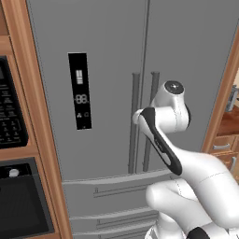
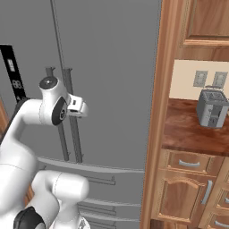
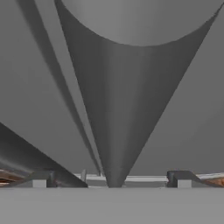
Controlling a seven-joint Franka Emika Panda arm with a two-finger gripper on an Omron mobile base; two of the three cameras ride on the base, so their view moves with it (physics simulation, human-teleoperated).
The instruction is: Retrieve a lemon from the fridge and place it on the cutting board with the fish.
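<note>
The fridge (image 1: 107,56) stands right in front of me, a tall grey steel one with both French doors shut. The lemon is hidden behind those doors. Neither the cutting board nor the fish is in view. My gripper (image 3: 111,180) is open, its two dark fingertips (image 3: 39,179) standing on either side of one long vertical handle (image 3: 118,109) without touching it. In the base views my wrist sits at mid-height against the pair of handles (image 1: 154,88) where the doors meet (image 2: 69,134).
A black display panel (image 1: 79,91) is set in the left door. Black oven fronts (image 1: 18,205) sit in the wood cabinet to the left. To the right, a reddish-brown counter (image 2: 188,134) carries a grey toaster (image 2: 212,109). Fridge drawers (image 1: 112,191) run below the doors.
</note>
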